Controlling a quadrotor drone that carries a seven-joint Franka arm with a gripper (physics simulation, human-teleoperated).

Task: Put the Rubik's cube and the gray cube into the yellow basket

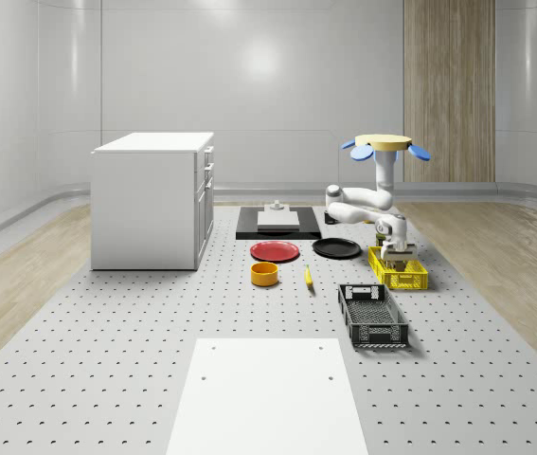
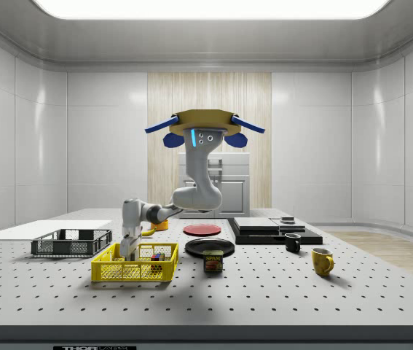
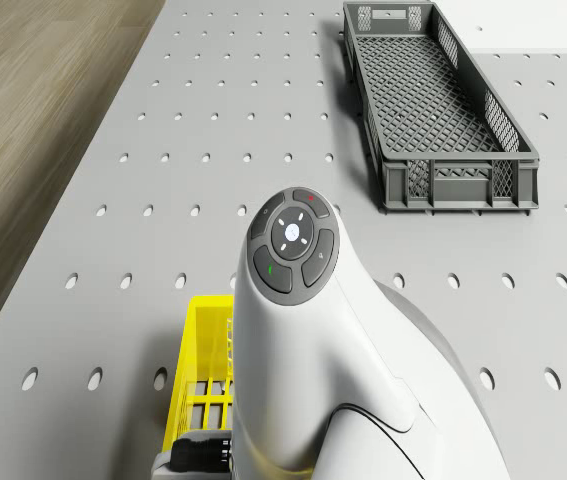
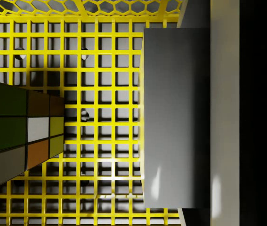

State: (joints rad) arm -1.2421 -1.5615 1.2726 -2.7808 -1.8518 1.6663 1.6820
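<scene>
Well, drone [image 2: 205, 125] hovers beside the yellow basket [image 2: 122, 272], hand [image 1: 396, 248] clenched on gray cube [image 4: 175, 117] inside — Rubik's cube [image 4: 18, 132] well apart.

basket interior: the gripper [image 2: 128, 251] is down inside the yellow basket [image 2: 135, 271], with the gray cube [image 4: 175, 117] at its fingers and the rubik's cube [image 4: 20, 132] nearby; bare mesh floor lies between the two cubes.
above basket: the drone [image 2: 205, 125] hovers overhead, its arm filling the way down.
neighbours: black plate [image 1: 336, 248] just beside the basket, dark crate [image 1: 372, 315] near, can [image 2: 213, 261] close by.
open table: bare pegboard on the wood-floor side.
</scene>
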